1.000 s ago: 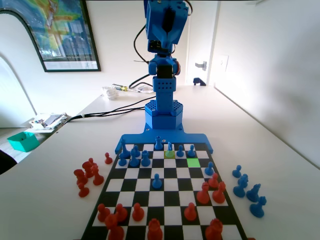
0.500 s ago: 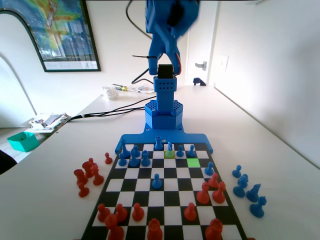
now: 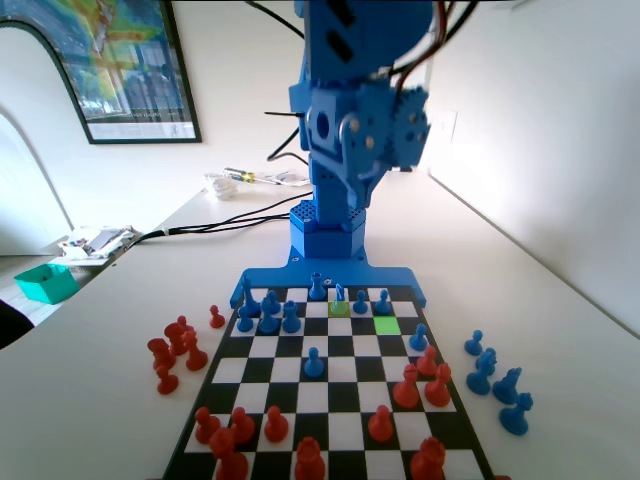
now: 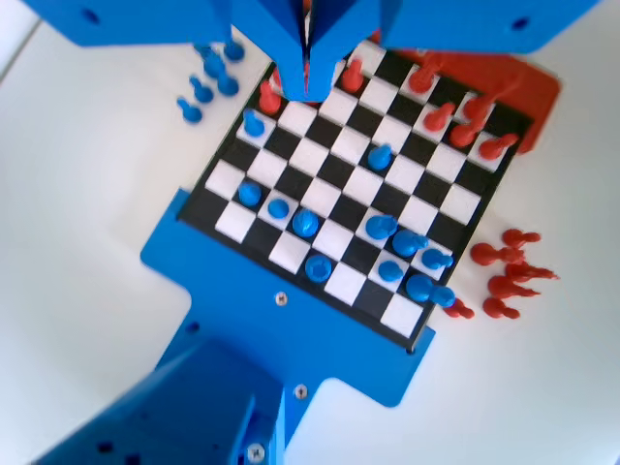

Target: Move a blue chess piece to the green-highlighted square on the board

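Wrist view | our blue two-finger gripper [image 4: 308, 87] hangs high above the black-and-white checkered board [image 4: 334, 184] | jaws pressed together, only a slit between | holding nothing, touching nothing

1. The board [image 3: 330, 385] looks flat and smooth, its black and white squares matt with a faint sheen; the blue frame [image 4: 291, 320] joined to it looks like matt moulded plastic with small metal screws.
2. The blue chess piece [image 3: 339, 294] and the red pieces [image 3: 176, 350] look like smooth plastic, slightly glossy.
3. The gripper [image 4: 308, 73] looks like matt blue plastic.
4. The table [image 3: 90, 400] is smooth, pale and matt.
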